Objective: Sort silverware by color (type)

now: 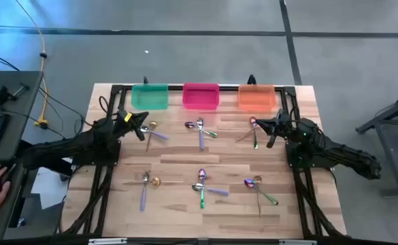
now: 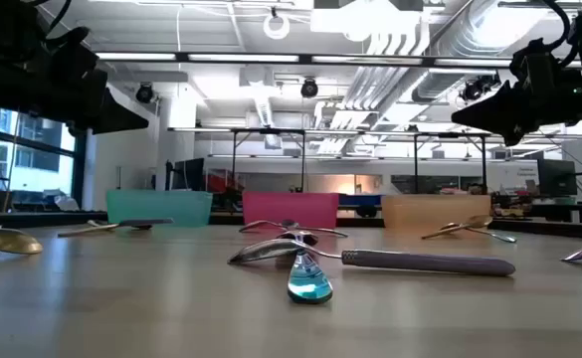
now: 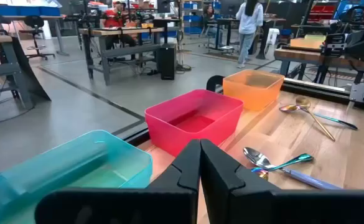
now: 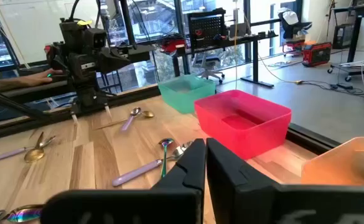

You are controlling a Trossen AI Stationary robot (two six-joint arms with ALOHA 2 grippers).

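Slim spoons [image 1: 201,131] with lavender, green and gold handles are lying flat in six small crossed clusters, three across mid-frame, three across the lower frame.

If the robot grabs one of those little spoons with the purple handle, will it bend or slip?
The purple-handled spoon looks like stiff metal, so it probably won't bend. Its bowl is shiny and smooth, so it may slip. It lies flat on the table, so the fingers might struggle to get under it.
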